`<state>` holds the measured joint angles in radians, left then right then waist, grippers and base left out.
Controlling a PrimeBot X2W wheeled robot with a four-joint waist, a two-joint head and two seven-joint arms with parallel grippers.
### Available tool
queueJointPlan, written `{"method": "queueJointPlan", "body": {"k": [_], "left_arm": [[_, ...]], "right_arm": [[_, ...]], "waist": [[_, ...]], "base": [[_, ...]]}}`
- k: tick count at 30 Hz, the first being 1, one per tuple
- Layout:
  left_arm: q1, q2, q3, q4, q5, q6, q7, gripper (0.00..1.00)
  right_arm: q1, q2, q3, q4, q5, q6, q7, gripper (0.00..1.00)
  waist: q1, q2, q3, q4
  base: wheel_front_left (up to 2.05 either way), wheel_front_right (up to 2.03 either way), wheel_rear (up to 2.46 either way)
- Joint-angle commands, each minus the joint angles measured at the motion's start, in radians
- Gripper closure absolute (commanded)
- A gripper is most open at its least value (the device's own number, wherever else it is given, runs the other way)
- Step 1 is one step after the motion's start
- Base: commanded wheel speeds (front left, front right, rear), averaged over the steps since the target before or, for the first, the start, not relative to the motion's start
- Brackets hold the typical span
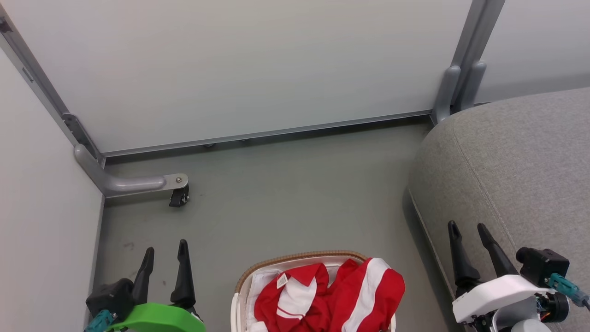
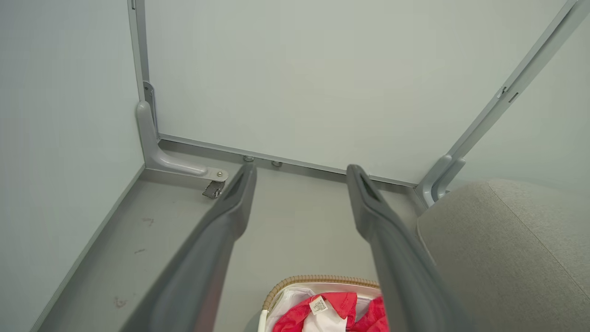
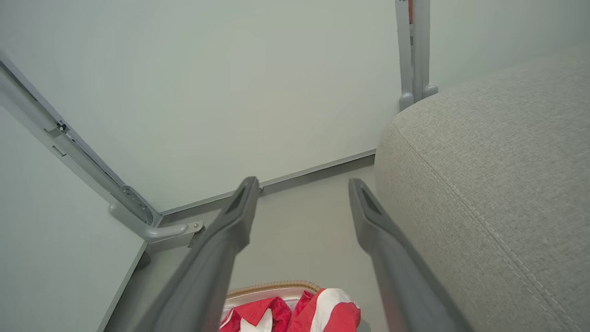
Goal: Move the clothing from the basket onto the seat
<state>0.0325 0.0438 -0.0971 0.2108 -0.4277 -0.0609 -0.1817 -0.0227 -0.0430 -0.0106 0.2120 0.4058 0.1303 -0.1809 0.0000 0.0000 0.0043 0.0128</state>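
We count two red garments, both in the one basket [image 1: 295,257] at the bottom middle of the head view; the garment with the white collar [image 1: 288,295] lies on the left with a small label turned up; the garment with the broad white band [image 1: 368,286] lies on the right, just beside the first and spilling over the rim on the side nearest the seat [image 1: 516,161]; a white liner [image 1: 258,281] shows along the basket's left wall.

There is one seat, grey and woven, with a stitched seam; it stands to the right of the basket, with a narrow strip of grey floor [image 1: 295,193] between them.

We see two tools; the left tool [image 1: 166,246] hangs over the floor to the left of the basket, its two fingers parted with nothing between them; the right tool [image 1: 467,225] hangs at the near edge of the seat, its fingers likewise parted and holding nothing; each wrist view shows its own tool wide, the left tool [image 2: 302,168] and the right tool [image 3: 303,181] pointing at the floor beyond the basket.

Around them stand pale partition panels [image 1: 239,69] in grey metal frames; one bracket foot [image 1: 133,183] with a small black caster [image 1: 179,197] juts onto the floor at the left; a pair of grey posts [image 1: 461,87] stands at the seat's far corner.
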Motion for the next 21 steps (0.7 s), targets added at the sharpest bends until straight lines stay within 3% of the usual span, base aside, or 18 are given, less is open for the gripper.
{"method": "queueJointPlan", "body": {"k": [1, 21], "left_arm": [[0.012, 0.007, -0.001, 0.001, 0.026, 0.011, -0.009, 0.00], [0.034, 0.009, -0.014, 0.017, 0.168, 0.028, -0.051, 0.00]], "right_arm": [[0.011, -0.007, 0.003, -0.005, -0.027, 0.001, -0.010, 0.00], [0.023, -0.008, 0.019, -0.006, -0.194, 0.000, -0.053, 0.00]], "waist": [[0.0000, 0.0000, 0.000, 0.000], [0.0000, 0.0000, 0.000, 0.002]], "base": [[0.00, 0.00, 0.00], [0.00, 0.00, 0.00]]}}
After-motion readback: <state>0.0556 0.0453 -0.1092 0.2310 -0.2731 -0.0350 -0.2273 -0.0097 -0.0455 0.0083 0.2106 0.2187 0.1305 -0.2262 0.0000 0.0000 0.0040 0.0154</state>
